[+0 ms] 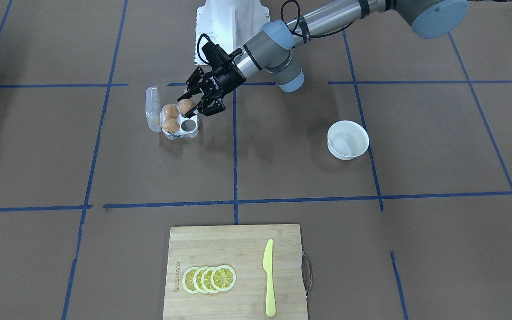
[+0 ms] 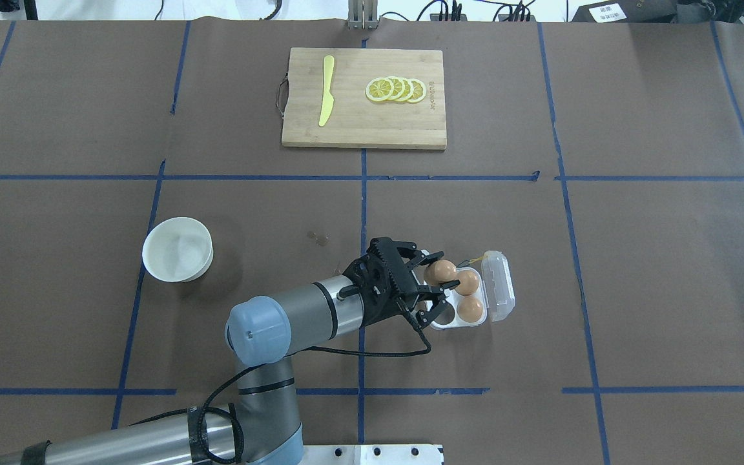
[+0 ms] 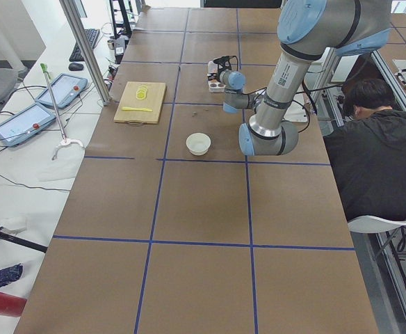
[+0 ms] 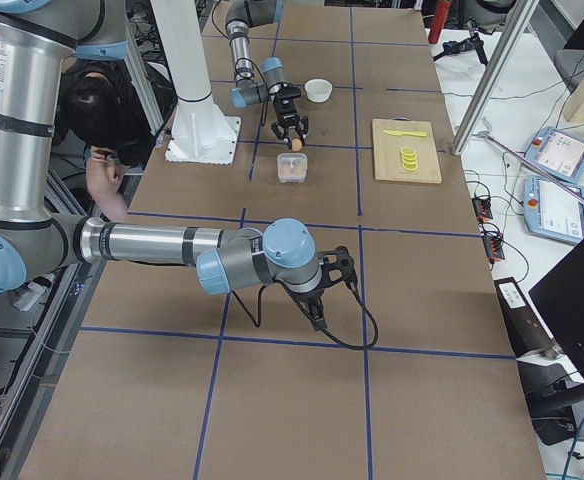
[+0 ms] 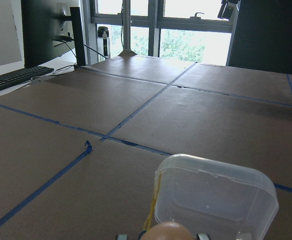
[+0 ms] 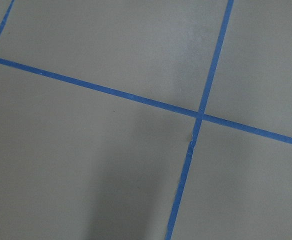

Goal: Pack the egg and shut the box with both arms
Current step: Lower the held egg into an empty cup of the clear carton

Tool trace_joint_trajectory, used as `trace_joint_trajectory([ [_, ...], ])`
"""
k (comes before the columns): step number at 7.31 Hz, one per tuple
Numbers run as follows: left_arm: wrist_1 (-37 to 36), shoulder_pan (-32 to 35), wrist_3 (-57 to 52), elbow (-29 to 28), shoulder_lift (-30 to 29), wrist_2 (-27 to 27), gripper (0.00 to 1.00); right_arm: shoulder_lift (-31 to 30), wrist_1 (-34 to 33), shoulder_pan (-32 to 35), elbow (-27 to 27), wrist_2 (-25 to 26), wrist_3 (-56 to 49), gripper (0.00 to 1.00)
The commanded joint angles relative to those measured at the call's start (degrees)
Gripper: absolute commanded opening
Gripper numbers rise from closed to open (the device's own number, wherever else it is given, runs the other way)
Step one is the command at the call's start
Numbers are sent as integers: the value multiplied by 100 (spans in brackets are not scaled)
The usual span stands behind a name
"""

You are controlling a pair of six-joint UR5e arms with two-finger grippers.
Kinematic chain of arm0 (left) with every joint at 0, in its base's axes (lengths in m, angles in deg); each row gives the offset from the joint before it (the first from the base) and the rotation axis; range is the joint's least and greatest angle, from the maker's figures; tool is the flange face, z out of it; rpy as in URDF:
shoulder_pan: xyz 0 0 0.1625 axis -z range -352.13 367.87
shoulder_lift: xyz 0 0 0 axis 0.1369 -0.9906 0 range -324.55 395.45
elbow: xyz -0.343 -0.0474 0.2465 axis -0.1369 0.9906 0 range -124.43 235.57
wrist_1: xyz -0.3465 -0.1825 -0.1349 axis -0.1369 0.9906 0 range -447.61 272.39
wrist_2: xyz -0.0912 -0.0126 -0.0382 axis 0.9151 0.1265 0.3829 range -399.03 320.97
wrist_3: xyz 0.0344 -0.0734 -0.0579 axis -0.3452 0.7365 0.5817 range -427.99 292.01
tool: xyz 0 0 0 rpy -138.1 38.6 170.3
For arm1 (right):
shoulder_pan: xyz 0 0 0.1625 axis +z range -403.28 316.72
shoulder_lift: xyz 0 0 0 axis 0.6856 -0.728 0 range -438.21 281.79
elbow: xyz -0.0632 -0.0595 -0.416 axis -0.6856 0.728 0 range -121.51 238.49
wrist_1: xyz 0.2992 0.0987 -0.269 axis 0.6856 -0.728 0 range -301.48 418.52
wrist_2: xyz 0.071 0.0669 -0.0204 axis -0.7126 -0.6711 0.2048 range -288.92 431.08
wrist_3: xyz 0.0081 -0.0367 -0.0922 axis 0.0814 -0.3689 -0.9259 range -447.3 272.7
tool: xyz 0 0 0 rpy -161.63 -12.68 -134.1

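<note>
The clear box (image 1: 192, 132) stands open, its lid (image 1: 152, 106) folded back; it also shows in the overhead view (image 2: 498, 294). Two eggs (image 1: 171, 111) (image 1: 172, 125) sit in its cups, and one cup (image 1: 188, 126) is empty. My left gripper (image 1: 191, 106) is shut on a third egg (image 1: 186, 105) and holds it just over the fourth cup. The overhead view shows this gripper (image 2: 440, 279) and egg (image 2: 440, 270). The left wrist view shows the egg's top (image 5: 168, 231) before the lid (image 5: 216, 197). My right gripper (image 4: 320, 305) hovers far from the box; its jaws are wide open.
A white bowl (image 1: 347, 139) stands empty on my left side. A wooden cutting board (image 1: 220, 249) with lemon slices (image 1: 209, 278) and a yellow knife (image 1: 268, 278) lies at the far edge. A person (image 3: 377, 153) sits beside the table.
</note>
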Motion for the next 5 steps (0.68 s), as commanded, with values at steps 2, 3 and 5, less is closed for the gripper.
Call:
trace_joint_trajectory([
  [2, 1, -69, -1, -154, -50, 64, 20, 0, 0, 0, 26, 0, 0, 100],
  [3, 1, -78, -1, -242, -120, 64, 21, 0, 0, 0, 44, 0, 0, 100],
  [5, 1, -104, -1, -322, -200, 64, 25, 0, 0, 0, 53, 0, 0, 100],
])
